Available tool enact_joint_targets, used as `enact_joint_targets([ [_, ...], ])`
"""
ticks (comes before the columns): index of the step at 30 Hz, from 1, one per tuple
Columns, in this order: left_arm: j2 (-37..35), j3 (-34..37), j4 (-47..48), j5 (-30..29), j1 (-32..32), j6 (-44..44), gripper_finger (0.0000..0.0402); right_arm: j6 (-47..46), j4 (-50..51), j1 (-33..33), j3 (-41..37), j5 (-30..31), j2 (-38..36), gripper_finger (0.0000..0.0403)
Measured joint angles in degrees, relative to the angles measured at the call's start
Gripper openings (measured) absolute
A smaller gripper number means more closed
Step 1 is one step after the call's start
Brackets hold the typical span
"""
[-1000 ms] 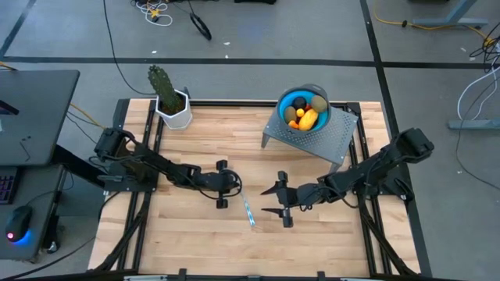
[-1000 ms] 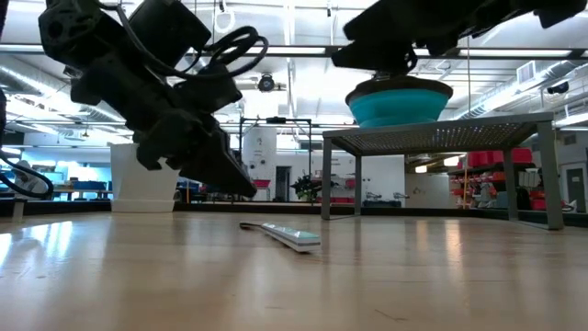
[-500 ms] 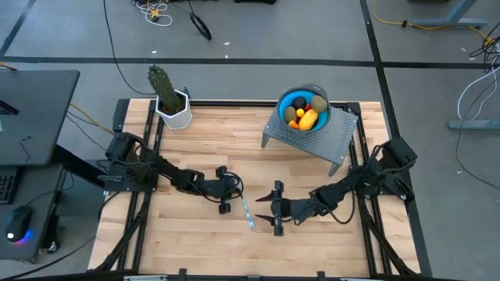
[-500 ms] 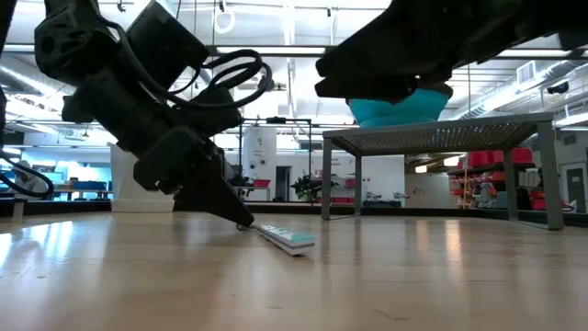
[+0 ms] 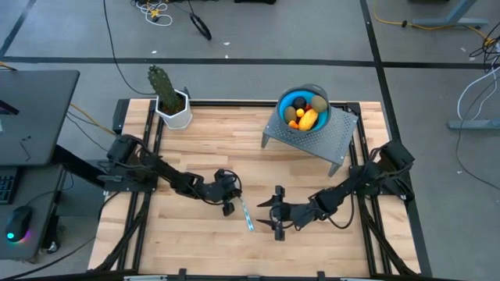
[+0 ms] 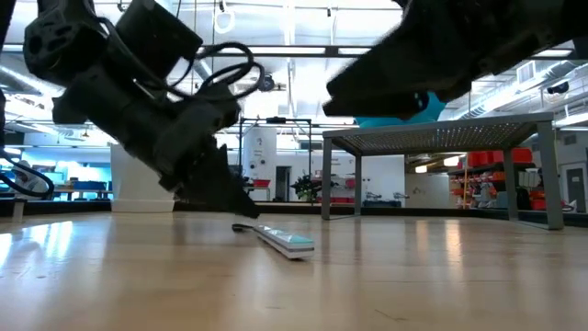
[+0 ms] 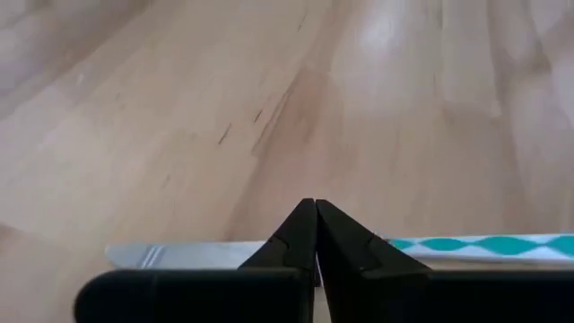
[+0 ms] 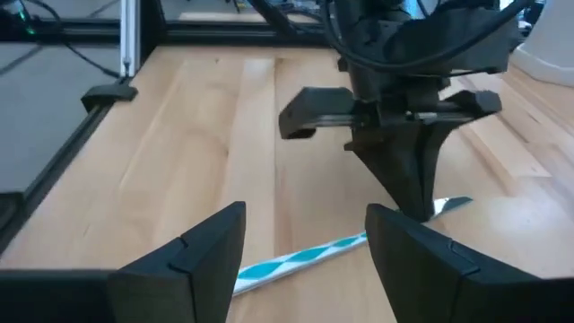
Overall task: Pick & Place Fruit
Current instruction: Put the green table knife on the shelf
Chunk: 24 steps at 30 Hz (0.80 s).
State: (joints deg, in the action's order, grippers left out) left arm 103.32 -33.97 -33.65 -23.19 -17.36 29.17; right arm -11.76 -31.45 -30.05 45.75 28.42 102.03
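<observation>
The fruit lies in a blue bowl (image 5: 301,96) on a perforated metal stand (image 5: 312,139) at the far right: a yellow oblong (image 5: 308,119), an olive-brown oval (image 5: 319,103), a dark purple ball (image 5: 299,102) and tiny orange pieces (image 5: 293,123). A slim silvery knife (image 5: 247,214) with a teal-patterned handle (image 8: 296,260) lies flat on the table's middle. My left gripper (image 5: 229,204) is shut, its tips at the knife's blade end (image 8: 448,205). My right gripper (image 5: 275,213) is open and empty, just right of the knife, well above the table. My left gripper's shut fingers (image 8: 414,193) slant down from the table's left onto the knife's blade end (image 7: 179,257) and lie across it. Whether the tips touch the blade or stand just above it, I cannot tell. The knife lies flat on the table.
A green cactus in a white pot (image 5: 172,105) stands at the far left corner. The stand's legs (image 6: 327,179) rise from the table on the far right. Bare wood lies toward the near edge (image 5: 234,257).
My left gripper has moved toward the near edge and down to the knife's blade end, staying shut. My right gripper has moved toward the near edge and a little left, lower, staying open beside the knife.
</observation>
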Motion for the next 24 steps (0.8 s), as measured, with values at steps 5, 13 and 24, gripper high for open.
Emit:
enact_joint_targets([
  [5, 1.88, -0.86, 0.46, 0.62, 0.94, -4.89, 0.0005, 0.15, 1.59, 0.33, -0.01, 0.01, 0.14, 0.0240],
  [13, -2.53, -3.66, 1.87, 4.02, 1.32, -10.55, 0.0010, -2.21, 3.49, 0.88, -0.05, 4.52, 2.08, 0.0240],
  [24, -17.49, -4.11, 18.59, 3.90, -6.27, -10.45, 0.0011, -0.64, 2.52, -1.37, 3.35, 4.16, 6.00, 0.0240],
])
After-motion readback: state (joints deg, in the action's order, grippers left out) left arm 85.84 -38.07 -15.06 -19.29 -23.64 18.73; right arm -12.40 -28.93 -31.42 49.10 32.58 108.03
